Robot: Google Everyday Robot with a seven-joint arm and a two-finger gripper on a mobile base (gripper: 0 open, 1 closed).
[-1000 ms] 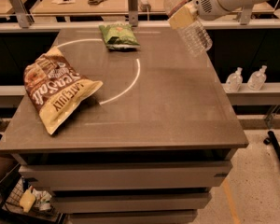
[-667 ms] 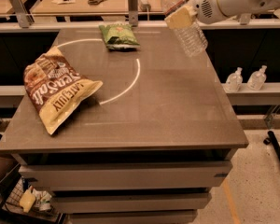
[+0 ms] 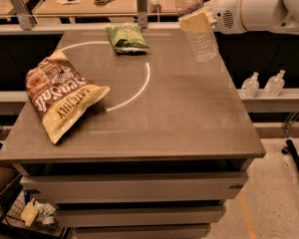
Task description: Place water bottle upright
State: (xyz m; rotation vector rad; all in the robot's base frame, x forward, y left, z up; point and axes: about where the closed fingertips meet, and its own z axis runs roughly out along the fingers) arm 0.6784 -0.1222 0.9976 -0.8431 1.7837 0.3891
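The water bottle (image 3: 202,36) is clear ribbed plastic with a pale label band near the neck. It hangs in the air over the table's far right part, nearly upright, leaning slightly with its top to the left. My gripper (image 3: 197,20) comes in from the right on a white arm and is shut on the water bottle's upper part, just below the label. The bottle's base is above the table top (image 3: 179,108) and does not touch it. The cap is cut off at the top edge of the view.
A large brown and yellow chip bag (image 3: 60,96) lies at the table's left. A small green bag (image 3: 127,38) lies at the far middle. Two small pump-top bottles (image 3: 261,83) stand on a ledge to the right. A workbench with scissors (image 3: 107,0) is behind.
The gripper has turned almost in place with the bottle. The bottle has turned from strongly tilted to nearly upright.
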